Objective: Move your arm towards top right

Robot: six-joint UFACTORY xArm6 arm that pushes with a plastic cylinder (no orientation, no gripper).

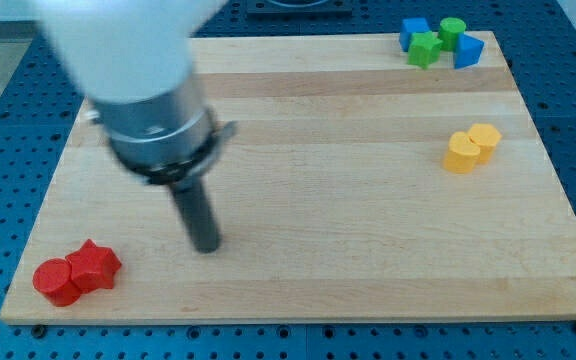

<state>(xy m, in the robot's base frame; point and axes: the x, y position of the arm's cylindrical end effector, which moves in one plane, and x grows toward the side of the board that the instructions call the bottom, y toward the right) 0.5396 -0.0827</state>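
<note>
Barely begun, judging by position: my tip (207,246) sits in the lower-left part of the wooden board (298,290), well apart from the top-right corner it is meant to head for. Nearly the whole diagonal is left to cover.

End effector: a plain dark rod, no jaws to open or close, nothing clamped or carried. The tip touches no block.

Nearest blocks: a red cylinder (54,281) and a red star-shaped block (94,265), touching each other, to the view's left and slightly below the tip, near but clear of it.

Along the way: the middle of the board between tip and corner looks open. Two yellow blocks (471,148) sit together at the view's right, mid-height; the shapes are soft in this view, possibly a heart and a hexagon.

At the target corner: a tight cluster of a blue block (414,30), a green star-like block (425,48), a green cylinder (452,31) and a second blue block (468,50).

Risk: a straight run fully into the corner would likely disturb this cluster.
</note>
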